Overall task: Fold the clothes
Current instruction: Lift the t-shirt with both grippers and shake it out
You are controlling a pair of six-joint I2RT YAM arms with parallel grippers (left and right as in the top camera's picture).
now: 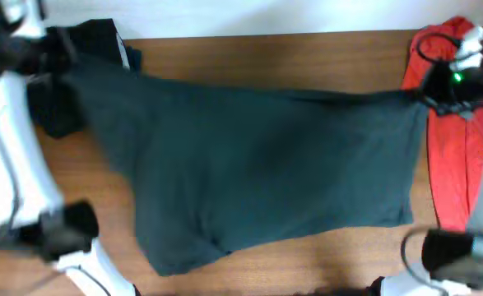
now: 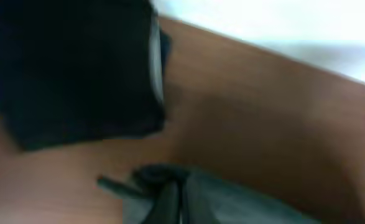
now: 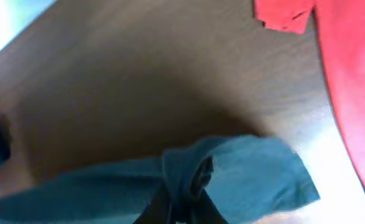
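A dark charcoal T-shirt [image 1: 266, 164] is stretched wide across the wooden table, plain side up, no lettering showing. My left gripper [image 1: 64, 70] is shut on its far left corner; in the left wrist view the jaws [image 2: 173, 199] pinch bunched dark cloth [image 2: 232, 202]. My right gripper [image 1: 426, 94] is shut on its far right corner; in the right wrist view the jaws [image 3: 191, 186] grip a fold of the same shirt [image 3: 257, 174]. A red shirt [image 1: 455, 156] lies at the right edge, also in the right wrist view [image 3: 350, 74]. A folded dark garment [image 1: 85, 49] lies at the far left, also in the left wrist view [image 2: 76, 68].
The wooden table [image 1: 266, 53] shows bare along the far edge and at the near left [image 1: 101, 197]. The white arm links [image 1: 11, 156] stand at the left, and the right arm's base [image 1: 459, 251] at the near right. A white wall lies beyond the far edge.
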